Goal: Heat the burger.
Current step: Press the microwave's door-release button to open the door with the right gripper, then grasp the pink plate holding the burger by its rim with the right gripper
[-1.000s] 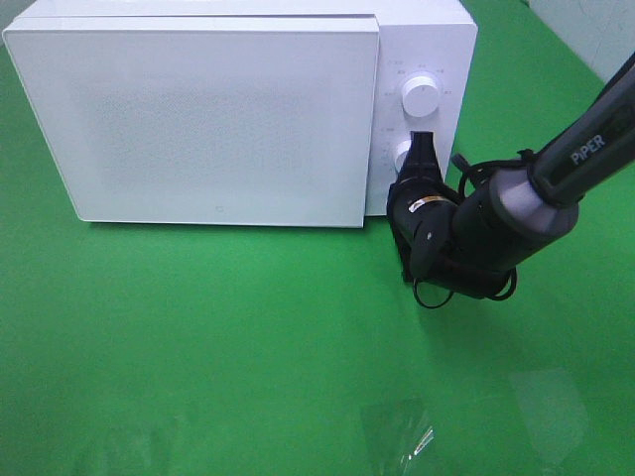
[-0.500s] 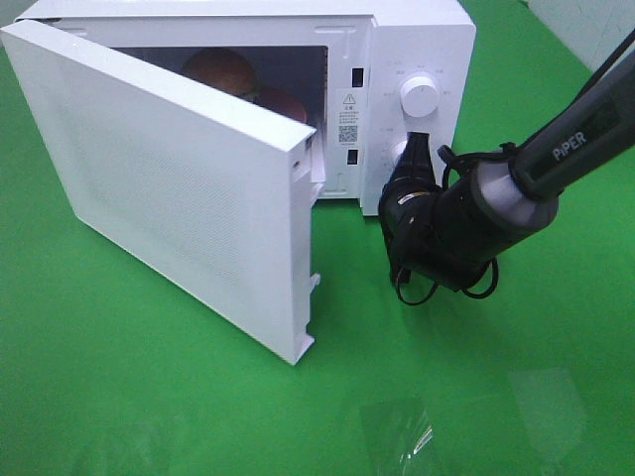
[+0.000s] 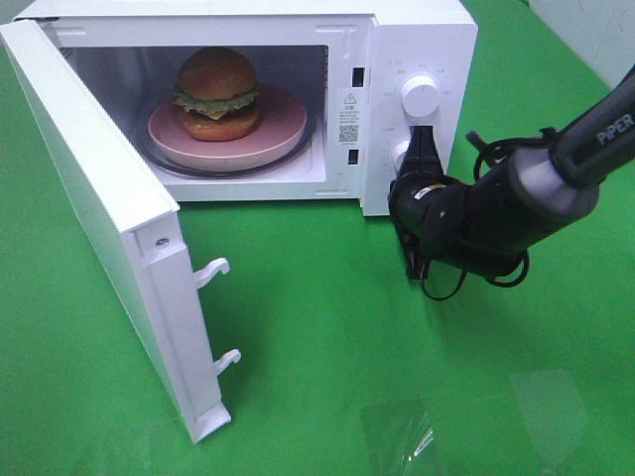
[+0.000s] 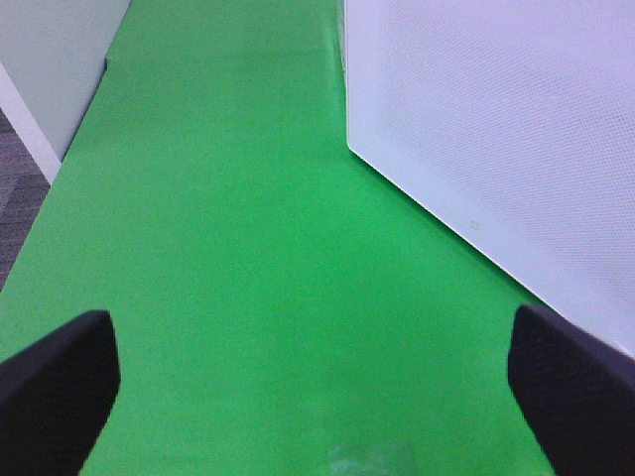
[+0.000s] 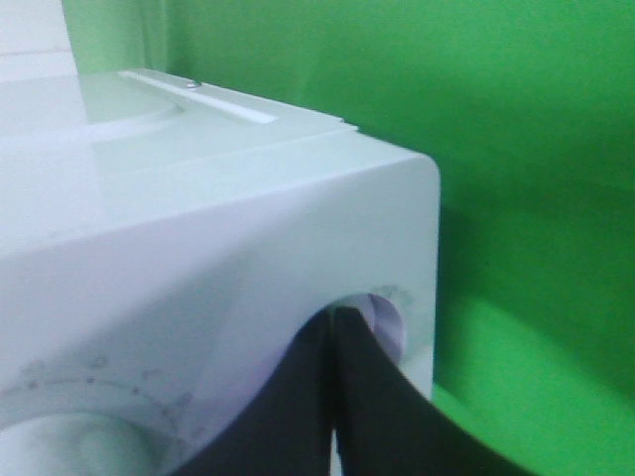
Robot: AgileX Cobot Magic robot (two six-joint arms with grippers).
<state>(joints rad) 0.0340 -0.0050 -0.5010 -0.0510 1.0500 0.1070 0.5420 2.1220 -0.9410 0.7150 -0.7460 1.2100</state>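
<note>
The right gripper (image 3: 425, 144) has its fingers pressed together with nothing between them, its tip at the lower knob (image 3: 403, 155) on the control panel of the microwave (image 3: 417, 30). The upper knob (image 3: 420, 96) sits just above that tip. The burger (image 3: 216, 92) is inside the oven, well off from this gripper past the panel's edge, resting on a pink plate (image 3: 283, 127). The door (image 3: 89, 198) stands swung wide, far from the right gripper, and its free edge carries two hooks (image 3: 212, 270) jutting out over the green cloth (image 3: 327, 327). Between that edge and the gripper is only bare cloth. The left gripper (image 4: 316, 392) is spread wide, holding nothing between its fingers (image 4: 55, 387); open cloth lies ahead of it, and the door's outer face runs close beside one finger
</note>
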